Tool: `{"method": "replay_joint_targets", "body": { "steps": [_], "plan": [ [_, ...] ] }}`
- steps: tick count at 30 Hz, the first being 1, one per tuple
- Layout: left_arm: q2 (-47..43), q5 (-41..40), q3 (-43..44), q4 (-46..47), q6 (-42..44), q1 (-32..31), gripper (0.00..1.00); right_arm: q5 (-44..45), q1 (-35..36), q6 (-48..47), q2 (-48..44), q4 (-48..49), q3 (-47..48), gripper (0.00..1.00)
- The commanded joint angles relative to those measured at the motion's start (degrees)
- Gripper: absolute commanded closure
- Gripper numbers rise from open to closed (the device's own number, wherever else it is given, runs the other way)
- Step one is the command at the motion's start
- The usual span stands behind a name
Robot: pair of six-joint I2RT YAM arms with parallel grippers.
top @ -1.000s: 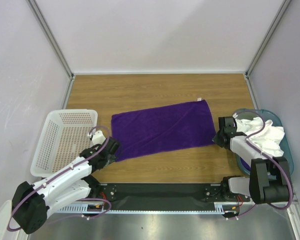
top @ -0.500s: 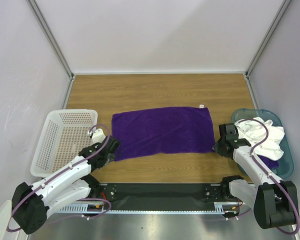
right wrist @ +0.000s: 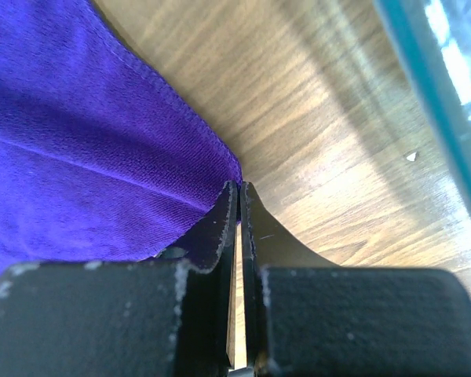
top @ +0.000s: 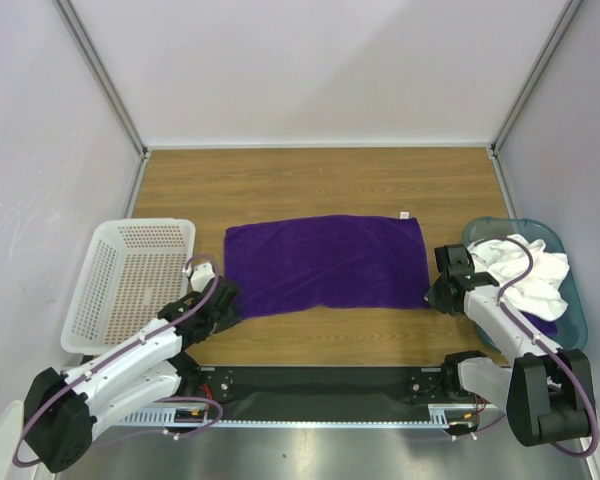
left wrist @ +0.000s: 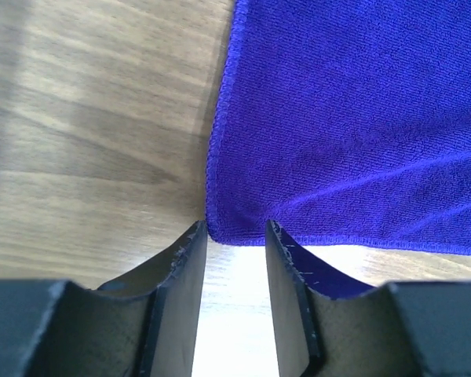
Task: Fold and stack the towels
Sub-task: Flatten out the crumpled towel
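A deep-purple towel (top: pixel 325 262) lies spread flat in the middle of the table, its small white tag (top: pixel 403 213) at the far right corner. My left gripper (top: pixel 227 300) is open at the towel's near left corner; in the left wrist view the corner (left wrist: pixel 220 228) lies just beyond the parted fingertips (left wrist: pixel 190 243), with bare wood between them. My right gripper (top: pixel 435 297) is shut on the near right corner, the purple towel (right wrist: pixel 78 157) running into the closed tips (right wrist: pixel 239 188). A white towel (top: pixel 525 270) is heaped in the teal bin, with a bit of purple cloth (top: pixel 545 327) under it.
A white perforated basket (top: pixel 85 285) stands at the left, right beside my left arm. The teal bin (top: pixel 578 300) sits against the right wall, its edge (right wrist: pixel 432 86) close to the right gripper. Bare wood stretches behind the towel to the back wall.
My left gripper has opened and let go of the towel's near left corner. The towel has been pulled from slanted to square and flat; the right gripper stays shut on its corner.
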Motion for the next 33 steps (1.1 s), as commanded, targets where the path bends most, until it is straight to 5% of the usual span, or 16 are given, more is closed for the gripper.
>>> {"method": "replay_joint_targets", "body": {
  "steps": [1,9,12,22,33],
  "plan": [
    [1.2,0.9,-0.4,3.8,1.0,-0.3,0.59,2.6,-0.5,-1.0,0.1,-1.1,3.1,1.00],
    [2.5,-2.5,-0.8,2.5,-0.2,-0.3,0.81,2.5,-1.0,-1.1,-0.7,-1.6,3.2,1.00],
    [3.1,-3.2,-0.1,0.1,-1.4,-0.3,1.00,2.5,-1.0,-1.0,-0.5,-2.0,3.3,1.00],
    [1.4,-10.7,8.0,-17.6,-11.4,-0.3,1.00,2.1,-1.1,3.0,-0.8,-4.8,2.6,1.00],
    [7.4,-12.7,8.7,-22.0,-16.5,-0.3,1.00,-0.5,0.9,10.6,-8.6,-12.8,1.2,1.00]
  ]
}}
